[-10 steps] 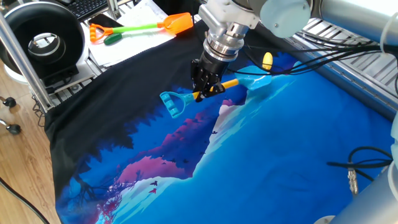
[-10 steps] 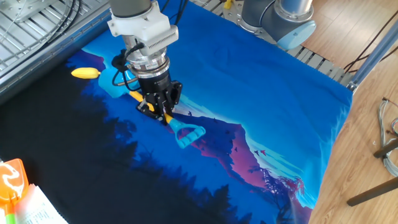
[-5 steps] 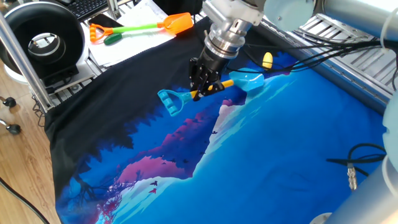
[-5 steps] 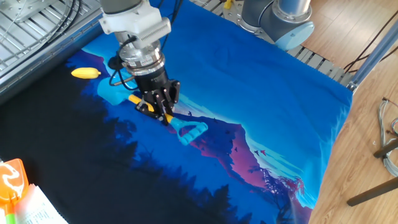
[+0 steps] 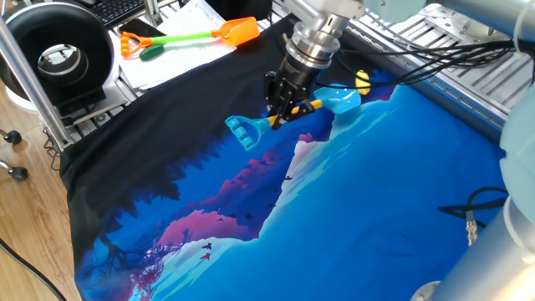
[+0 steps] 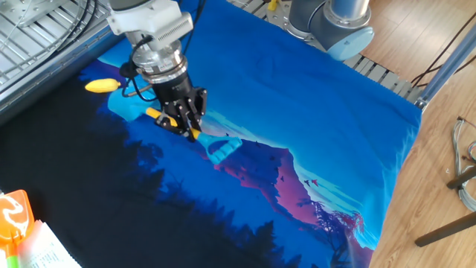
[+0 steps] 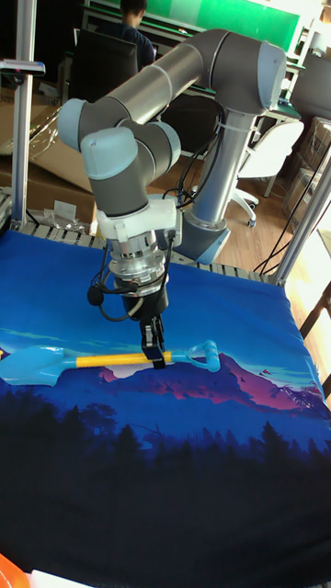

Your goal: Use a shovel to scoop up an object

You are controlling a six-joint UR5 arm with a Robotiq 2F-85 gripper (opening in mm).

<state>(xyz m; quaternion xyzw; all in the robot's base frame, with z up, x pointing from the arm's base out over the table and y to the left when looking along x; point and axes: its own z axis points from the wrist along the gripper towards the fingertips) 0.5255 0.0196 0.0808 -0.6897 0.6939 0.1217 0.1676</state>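
My gripper [image 5: 282, 114] is shut on the yellow shaft of the shovel [image 5: 341, 100], which lies roughly level just above the cloth. Its light-blue blade points at the object [image 5: 362, 81], a small yellow oval a short gap beyond the blade tip. From the other side, the gripper [image 6: 187, 128] holds the shovel [image 6: 223, 149] with the blue D-handle trailing right, and the object [image 6: 100, 86] lies just left of the blade. In the tall view the gripper [image 7: 156, 355] grips the shovel [image 7: 37, 363] near the handle end; the object's tip just shows at that frame's left edge.
An orange-bladed, green-shafted toy shovel [image 5: 238, 31] lies on papers at the cloth's far edge, its orange blade [image 6: 13, 212] also visible in the other fixed view. A black round device [image 5: 58, 54] stands at the left. Cables [image 5: 435, 63] trail behind the arm. The arm's base [image 6: 335, 22] stands at the table edge.
The gripper has carried the shovel along its length toward the yellow object. The gap between blade tip and object has shrunk. The object itself has not moved.
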